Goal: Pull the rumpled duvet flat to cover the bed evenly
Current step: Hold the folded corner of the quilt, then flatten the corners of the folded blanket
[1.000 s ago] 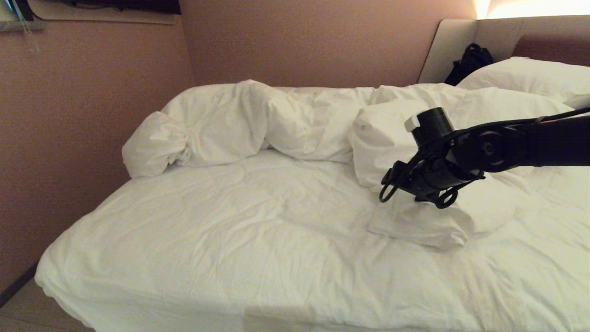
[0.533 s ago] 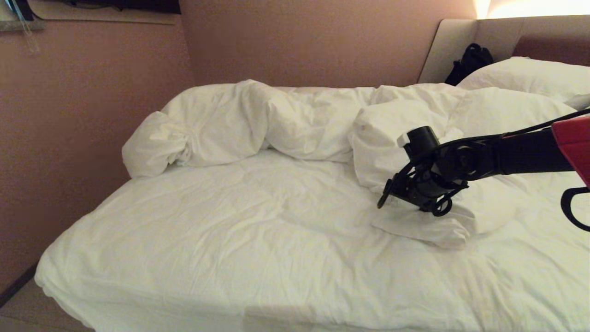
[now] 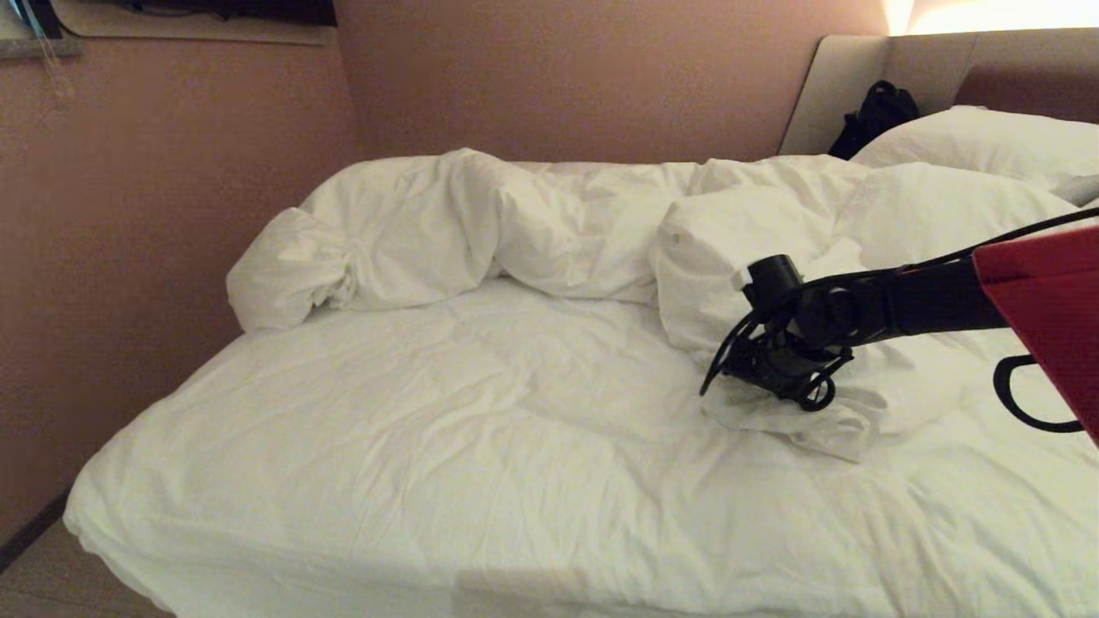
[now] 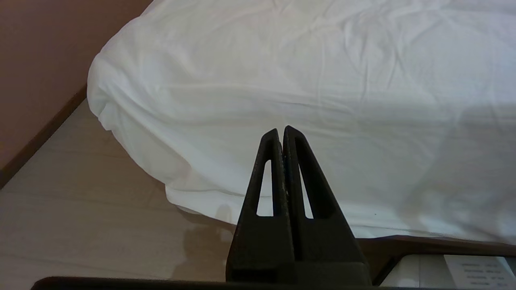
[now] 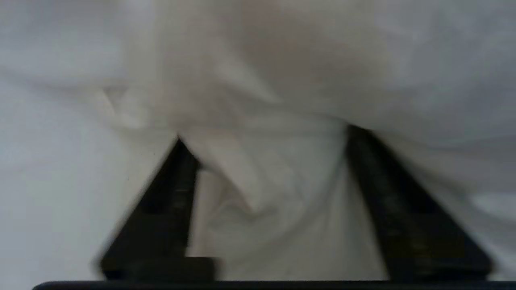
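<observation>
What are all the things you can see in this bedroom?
duvet: one, white, bunched along the bed's far side, a folded corner toward the middle.
bed: one, white sheet, fills the room's middle.
pillow: one seen, white, at the headboard.
headboard: one, beige and brown, far right.
bag: one, black, against the headboard.
floor: pale, beside the bed.
right tool: black, fingers apart around the duvet's folded corner.
left tool: black, shut, low by the bed's edge.

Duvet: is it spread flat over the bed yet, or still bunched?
Still bunched. The duvet lies heaped along the bed's far side, and the right gripper sits open around a fold.
</observation>
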Available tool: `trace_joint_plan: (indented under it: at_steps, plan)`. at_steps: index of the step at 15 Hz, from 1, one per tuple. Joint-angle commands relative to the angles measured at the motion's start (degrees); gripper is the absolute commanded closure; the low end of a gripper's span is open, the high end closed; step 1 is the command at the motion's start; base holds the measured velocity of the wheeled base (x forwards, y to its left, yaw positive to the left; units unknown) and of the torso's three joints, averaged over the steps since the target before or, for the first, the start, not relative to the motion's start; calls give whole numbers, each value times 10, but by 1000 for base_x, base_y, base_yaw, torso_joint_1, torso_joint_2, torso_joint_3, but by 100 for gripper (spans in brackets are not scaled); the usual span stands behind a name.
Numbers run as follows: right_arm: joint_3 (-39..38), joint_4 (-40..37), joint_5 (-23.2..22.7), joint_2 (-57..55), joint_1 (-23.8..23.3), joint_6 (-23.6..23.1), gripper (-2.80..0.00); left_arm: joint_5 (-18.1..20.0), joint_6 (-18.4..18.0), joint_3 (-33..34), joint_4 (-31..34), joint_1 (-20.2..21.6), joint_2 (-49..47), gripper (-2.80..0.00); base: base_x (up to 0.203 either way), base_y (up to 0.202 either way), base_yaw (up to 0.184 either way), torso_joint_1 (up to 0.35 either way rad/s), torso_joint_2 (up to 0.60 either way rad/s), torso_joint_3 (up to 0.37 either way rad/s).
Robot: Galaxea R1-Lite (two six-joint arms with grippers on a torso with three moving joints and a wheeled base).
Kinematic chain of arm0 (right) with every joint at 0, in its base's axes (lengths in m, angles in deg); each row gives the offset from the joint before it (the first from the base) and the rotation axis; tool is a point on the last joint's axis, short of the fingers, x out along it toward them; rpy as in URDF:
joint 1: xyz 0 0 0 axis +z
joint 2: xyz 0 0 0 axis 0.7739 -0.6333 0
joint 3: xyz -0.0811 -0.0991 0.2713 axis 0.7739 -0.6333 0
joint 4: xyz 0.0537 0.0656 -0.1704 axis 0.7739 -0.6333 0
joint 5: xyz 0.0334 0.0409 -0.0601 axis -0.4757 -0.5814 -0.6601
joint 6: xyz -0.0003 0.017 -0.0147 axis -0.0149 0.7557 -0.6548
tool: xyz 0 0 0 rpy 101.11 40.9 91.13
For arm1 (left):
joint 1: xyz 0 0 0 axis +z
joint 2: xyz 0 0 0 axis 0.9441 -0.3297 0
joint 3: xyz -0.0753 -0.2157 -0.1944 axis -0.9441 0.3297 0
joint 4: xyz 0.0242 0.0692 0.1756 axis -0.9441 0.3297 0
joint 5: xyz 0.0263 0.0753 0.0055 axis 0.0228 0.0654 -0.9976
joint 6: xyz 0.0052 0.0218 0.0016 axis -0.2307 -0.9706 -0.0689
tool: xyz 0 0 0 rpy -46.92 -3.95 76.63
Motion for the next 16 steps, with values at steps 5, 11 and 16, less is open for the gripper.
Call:
trace_joint_plan:
  at_steps: [5, 11, 16]
  plan:
    - [-2, -7, 6, 22, 1, 16, 0, 0, 0, 0, 0, 0, 0, 0, 0, 0, 0, 0, 0, 0]
    - [-2, -83, 6, 134, 2, 19, 0, 0, 0, 0, 0, 0, 0, 0, 0, 0, 0, 0, 0, 0]
    - [0, -148, 2, 245, -6, 15, 0, 0, 0, 0, 0, 0, 0, 0, 0, 0, 0, 0, 0, 0]
